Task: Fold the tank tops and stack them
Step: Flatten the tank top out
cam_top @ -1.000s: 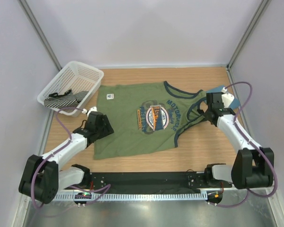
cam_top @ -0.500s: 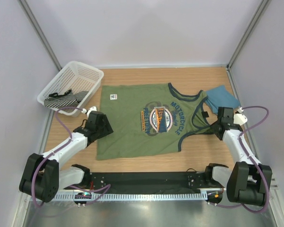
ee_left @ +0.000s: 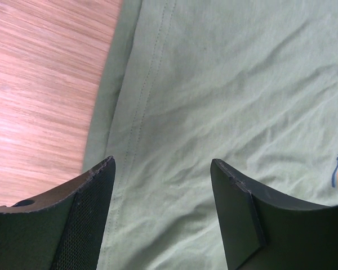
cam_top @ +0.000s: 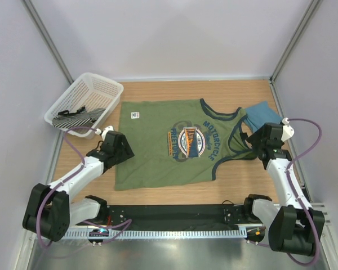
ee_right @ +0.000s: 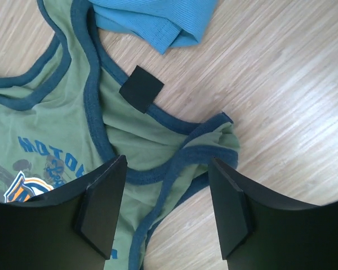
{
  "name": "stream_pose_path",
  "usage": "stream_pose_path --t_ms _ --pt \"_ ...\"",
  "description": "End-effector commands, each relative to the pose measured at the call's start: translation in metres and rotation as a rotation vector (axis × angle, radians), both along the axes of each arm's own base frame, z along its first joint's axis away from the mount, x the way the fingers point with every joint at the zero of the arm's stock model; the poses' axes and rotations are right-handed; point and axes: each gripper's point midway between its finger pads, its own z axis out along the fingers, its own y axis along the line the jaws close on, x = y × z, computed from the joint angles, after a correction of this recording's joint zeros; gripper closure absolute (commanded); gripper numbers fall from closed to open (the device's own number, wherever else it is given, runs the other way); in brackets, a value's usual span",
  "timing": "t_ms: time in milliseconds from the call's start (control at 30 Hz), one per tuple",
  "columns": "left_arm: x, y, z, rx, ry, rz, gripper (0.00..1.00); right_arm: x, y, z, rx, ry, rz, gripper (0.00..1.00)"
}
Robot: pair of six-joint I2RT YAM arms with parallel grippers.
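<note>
**A:** Two tops were on the table (cam_top: 236, 183). The olive-green tank top (cam_top: 158, 160) lay spread flat mid-board, graphic up, hem to the left and neck to the right. The teal-blue tank top (cam_top: 263, 114) sat folded flat at the far right, touching the green top's straps.

**B:** Tool state?

**A:** Both were released. The left gripper (ee_left: 162, 169) hovered over the hem edge with its jaws apart and only flat cloth below them. The right gripper (ee_right: 168, 163) hung over the near shoulder strap (ee_right: 214, 132), also with jaws apart and nothing pinched.

**B:** Which step?

**A:** My reading was spreading and smoothing, with the green top's first fold not yet begun. The body looked flat enough. That strap was crumpled and doubled on itself beside a small black tag (ee_right: 141, 88).

**B:** Next move?

**A:** It probably called for a low pinch on the navy trim to draw the strap straight. After that, matched grips at the hem and shoulder on one long side could carry it over. The risk was dragging the blue top along, since the two touched.
</note>
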Motion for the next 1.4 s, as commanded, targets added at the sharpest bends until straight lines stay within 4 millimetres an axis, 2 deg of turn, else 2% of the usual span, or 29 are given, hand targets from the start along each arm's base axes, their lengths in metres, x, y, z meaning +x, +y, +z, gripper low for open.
stream_pose_path --t_ms 0,33,200,267,300,400,433,633,700,767,867,900,1033,1167,1200,1233,1267,1300,1367 --pt "0.009 0.002 0.023 -0.015 -0.05 0.052 0.3 0.02 -0.001 0.007 -0.009 -0.01 0.027 0.34" --pt "0.008 0.002 0.023 -0.016 -0.046 0.053 0.3 0.02 -0.002 -0.008 0.002 0.044 0.02 0.35" --pt "0.001 -0.001 0.026 -0.058 -0.033 0.071 0.29 0.014 0.002 -0.037 0.055 0.105 -0.01 0.37" --pt "-0.001 -0.001 0.027 -0.072 -0.037 0.078 0.27 0.013 0.003 -0.038 0.063 0.09 -0.019 0.52" --pt "-0.002 -0.001 0.026 -0.074 -0.034 0.083 0.26 0.011 0.002 -0.04 0.063 0.091 -0.027 0.73" --pt "-0.006 0.004 0.021 -0.065 -0.015 0.105 0.2 0.001 -0.007 -0.042 0.032 0.128 -0.069 0.99" --pt "-0.007 0.006 0.02 -0.068 -0.006 0.118 0.18 -0.002 -0.011 -0.042 0.022 0.138 -0.091 0.99" --pt "-0.011 0.024 0.015 -0.098 0.024 0.19 0.17 -0.037 -0.049 -0.043 0.018 0.107 -0.308 0.99" --pt "-0.013 0.027 0.018 -0.114 0.013 0.2 0.17 -0.045 -0.053 -0.043 0.019 0.085 -0.345 0.99" --pt "-0.013 0.029 0.021 -0.121 0.003 0.21 0.17 -0.044 -0.055 -0.036 0.03 0.03 -0.358 0.99" --pt "-0.015 0.03 0.026 -0.133 -0.01 0.218 0.16 -0.028 -0.037 -0.036 0.072 0.002 -0.205 0.59" --pt "-0.015 0.03 0.028 -0.137 -0.013 0.221 0.16 -0.024 -0.031 -0.034 0.092 0.002 -0.171 0.41" --pt "-0.016 0.03 0.031 -0.139 -0.02 0.224 0.16 -0.016 -0.027 -0.035 0.097 0.023 -0.108 0.39" --pt "-0.015 0.03 0.036 -0.149 -0.036 0.228 0.16 -0.016 -0.023 -0.056 0.113 0.101 -0.066 0.39" --pt "-0.015 0.029 0.036 -0.15 -0.037 0.228 0.16 -0.017 -0.022 -0.061 0.117 0.119 -0.06 0.43" --pt "-0.015 0.03 0.037 -0.15 -0.039 0.23 0.16 -0.017 -0.022 -0.063 0.12 0.126 -0.059 0.52" --pt "-0.014 0.03 0.038 -0.148 -0.041 0.23 0.16 -0.019 -0.022 -0.068 0.121 0.141 -0.068 0.67" --pt "-0.014 0.03 0.037 -0.146 -0.039 0.231 0.16 -0.021 -0.026 -0.068 0.111 0.147 -0.088 0.96" --pt "-0.015 0.031 0.037 -0.139 -0.033 0.233 0.16 -0.028 -0.037 -0.066 0.078 0.16 -0.165 0.99"
